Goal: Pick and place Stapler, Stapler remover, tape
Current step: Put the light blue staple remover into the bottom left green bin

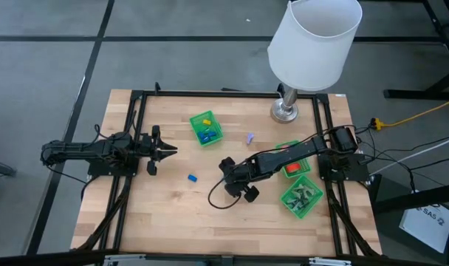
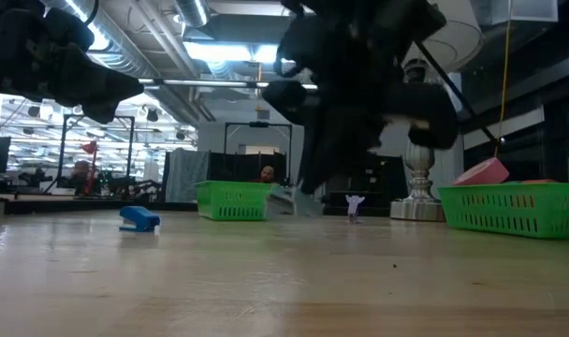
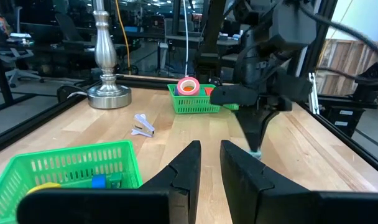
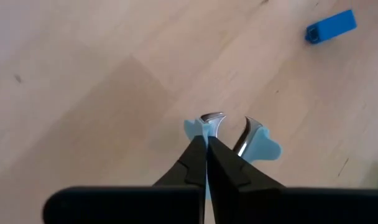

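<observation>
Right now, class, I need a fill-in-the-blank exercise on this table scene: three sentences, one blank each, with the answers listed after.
1. The right gripper has its fingers shut on a light blue staple ____.
2. The small stapler lying loose on the wood is coloured ____.
3. The lamp stands at the far edge of the table, and its shade is coloured ____.

Missing words: remover; blue; white
</observation>
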